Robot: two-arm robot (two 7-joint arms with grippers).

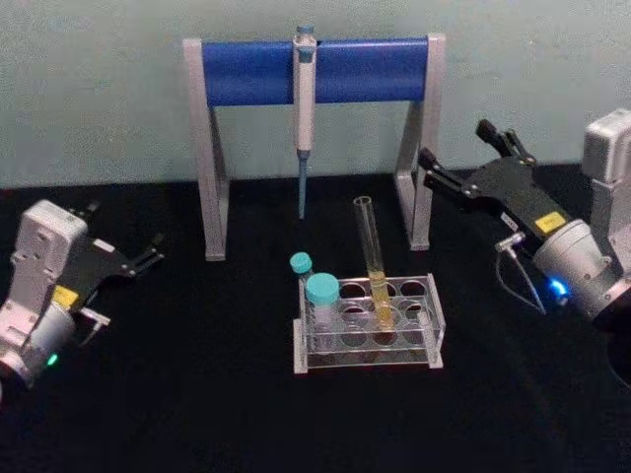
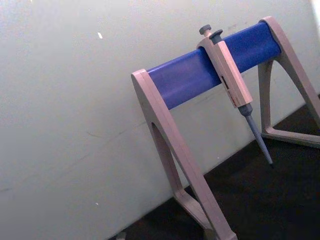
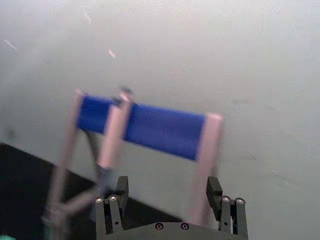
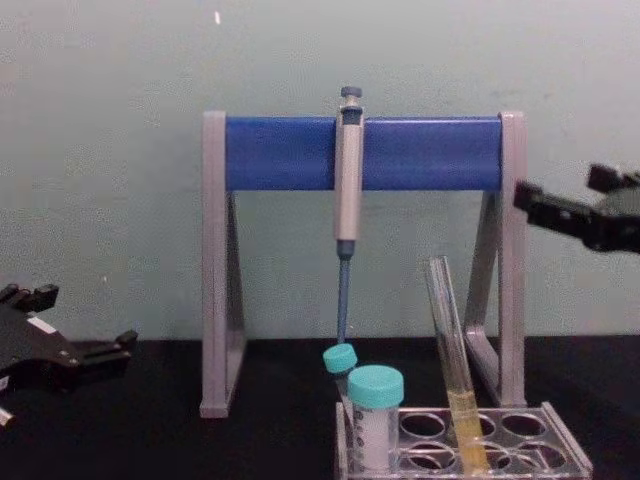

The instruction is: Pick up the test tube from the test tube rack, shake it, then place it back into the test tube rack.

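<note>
Head view: both grippers, left (image 1: pixel 123 258) and right (image 1: pixel 471 158), spread open; yellow stickers unreadable.

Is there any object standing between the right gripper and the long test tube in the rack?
Nothing visible blocks it. The right gripper hangs open above the table, right of the test tube, with bare space between. The pipette stand's leg is close behind that path; the teal-capped tubes stand on the tube's far side.

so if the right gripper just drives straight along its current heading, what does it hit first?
Probably the pipette stand: the right gripper, jaws open, points at its blue bar and right leg. The test tube sits lower, off that line. Depth is uncertain.
</note>
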